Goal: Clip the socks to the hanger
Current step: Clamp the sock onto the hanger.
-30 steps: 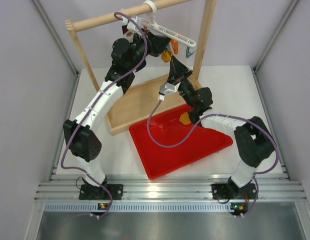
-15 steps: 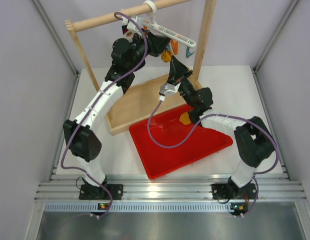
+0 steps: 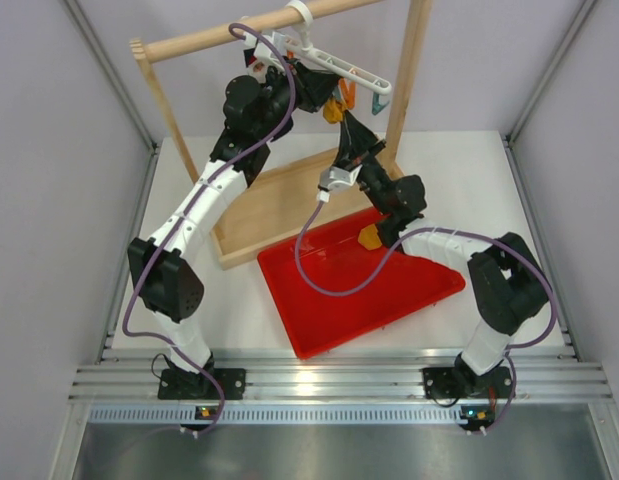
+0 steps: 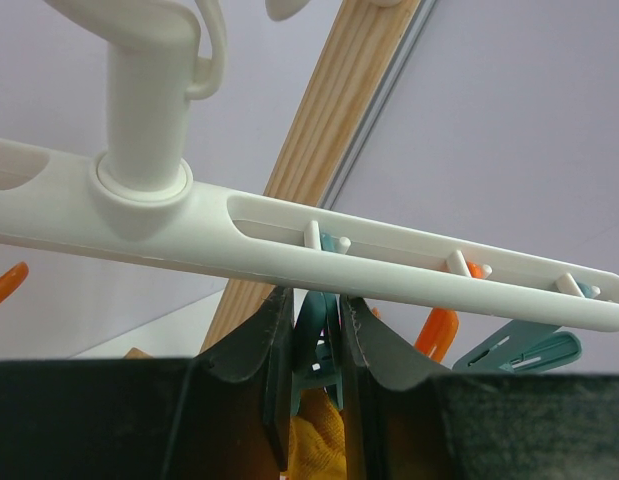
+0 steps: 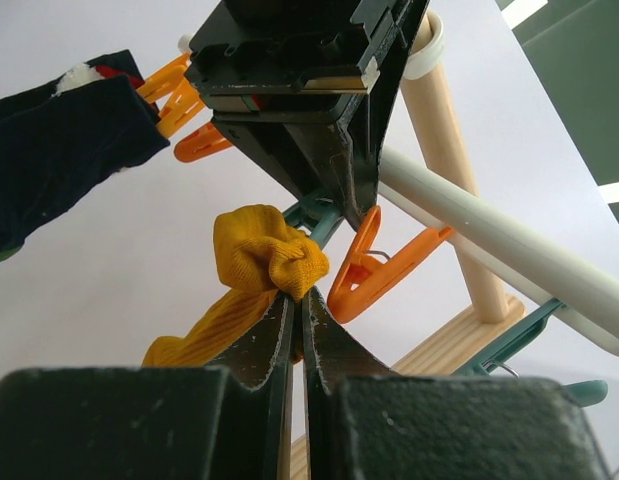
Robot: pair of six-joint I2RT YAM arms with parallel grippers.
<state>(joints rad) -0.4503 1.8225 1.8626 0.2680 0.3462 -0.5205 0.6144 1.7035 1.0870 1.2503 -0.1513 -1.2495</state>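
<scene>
- Top view: the hanger hangs from the wooden rail. The left gripper and right gripper meet just under its bar, with a mustard sock between them. Well below the hanger, what looks like the second sock lies in the red tray, half hidden by the right arm.
- Left wrist view: the left gripper is clamped on a teal clip right under the hanger. It seems to be squeezing the clip open, and the sock sits just beneath.
- Right wrist view: the right gripper is pinched tight on the sock. It holds the bunched end against the teal clip under the hanger, beside an orange clip. I cannot tell whether fabric is inside the clip's mouth. A black sock hangs further along.
- Progress: neither mustard sock looks clipped yet. The first is at insertion and the second has not been picked up.
</scene>
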